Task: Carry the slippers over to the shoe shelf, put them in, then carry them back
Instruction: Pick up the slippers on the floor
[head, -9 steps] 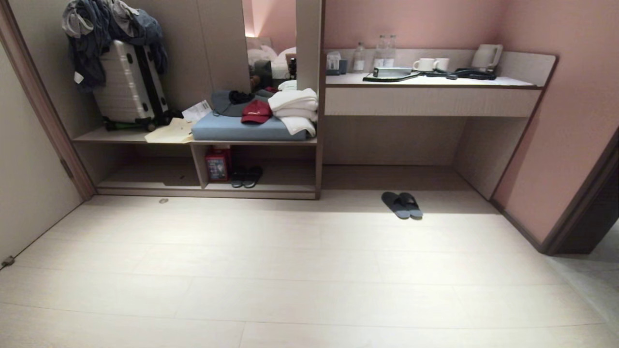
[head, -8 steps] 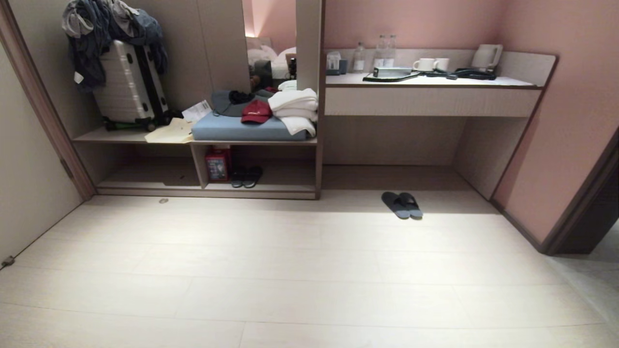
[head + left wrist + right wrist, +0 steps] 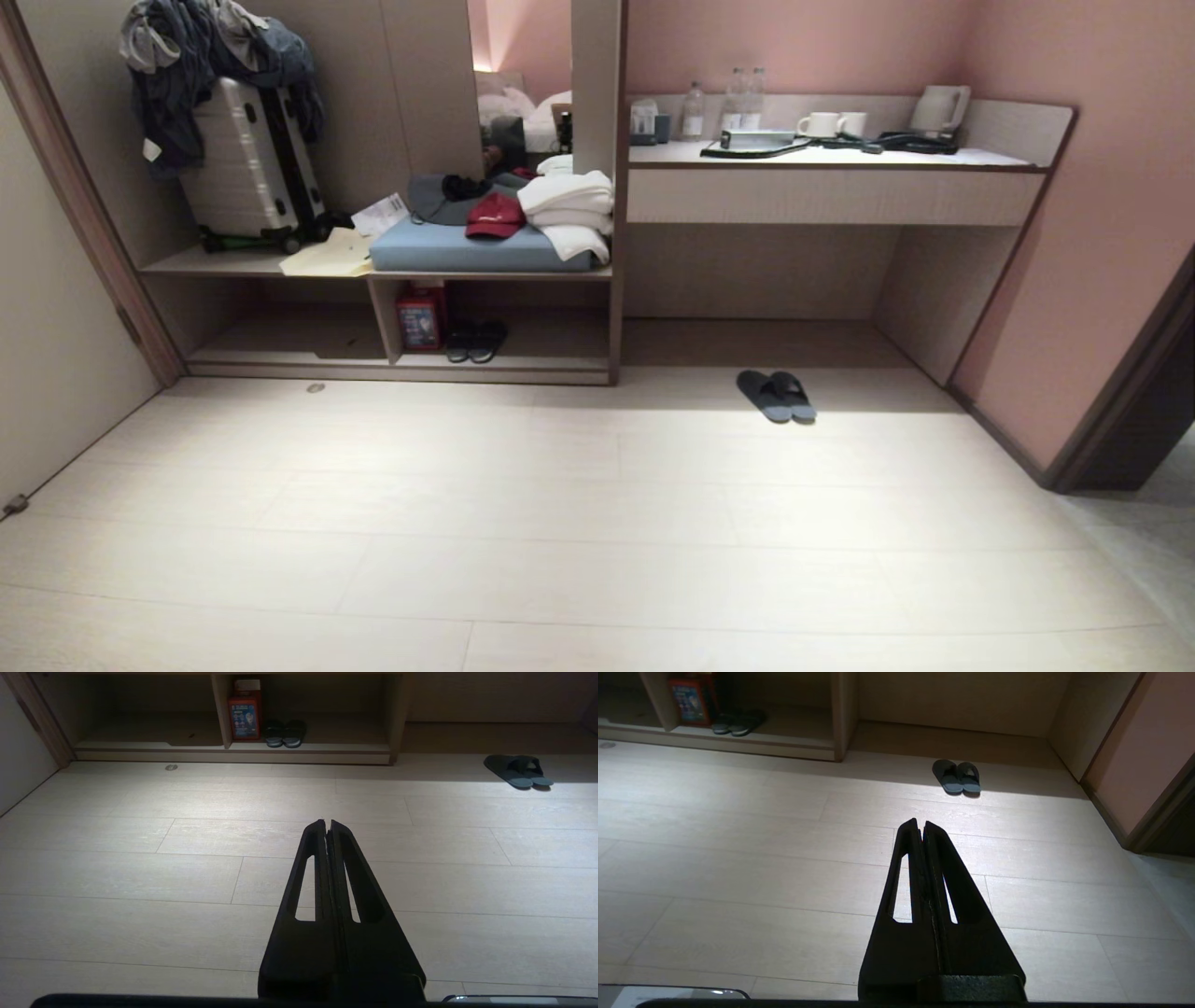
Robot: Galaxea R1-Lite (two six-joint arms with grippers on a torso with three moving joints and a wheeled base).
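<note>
Nothing has moved since the earlier frames: the head view matches them, and the slippers lie where they lay. At far left of the head view a silver suitcase point(image 3: 250, 163) stands on the upper ledge with dark clothes point(image 3: 219, 65) heaped over it. Next comes a blue cushion point(image 3: 467, 250) carrying a red cap point(image 3: 495, 215) and folded white towels point(image 3: 569, 213). Beneath it sits the shoe shelf point(image 3: 504, 366), whose right compartment holds a red box point(image 3: 420, 317) and, just beside it, a blacker pair of slippers point(image 3: 474, 341). Right of the shelf's end panel, the slippers point(image 3: 776, 395) rest side by side and touching on the floor point(image 3: 560, 523), in front of the open desk alcove, well apart from the shelf. Above the alcove the tabletop point(image 3: 971, 157) bears water bottles point(image 3: 738, 101), white cups point(image 3: 831, 123) and a kettle point(image 3: 941, 109). Neither arm shows in the head view. In the left wrist view the left end effector point(image 3: 327, 823) hangs above bare floor with its fingers pressed together, holding nothing. In the right wrist view the right end effector point(image 3: 920, 823) is likewise closed and empty, pointing toward the slippers but well short of them.
</note>
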